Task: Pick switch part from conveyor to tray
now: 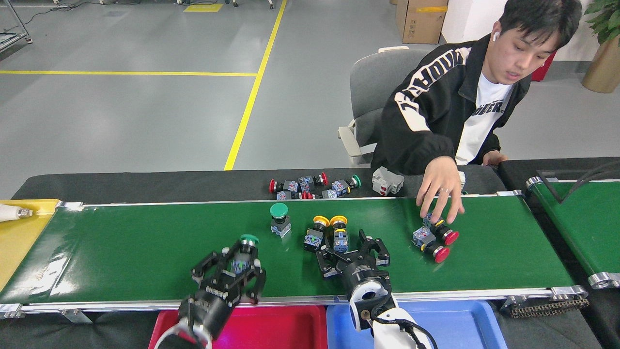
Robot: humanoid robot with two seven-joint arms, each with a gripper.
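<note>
A long dark-green conveyor runs across a black worktop, seen from the robot's head. At about 7 o'clock, the left gripper has its fingers closed round a green-capped switch part, near the belt's front rail above a red tray. At 6 o'clock, the right gripper is spread open on the belt, its fingers just below two yellow-capped switch parts that stand side by side. A second green-capped switch stands upright just to their left. A blue tray sits at 5 o'clock. At 3 o'clock, a person's hand reaches onto the belt, fingertips on two red-capped switches. More switches lie in a loose pile on the worktop beyond the belt, at 12 o'clock.
</note>
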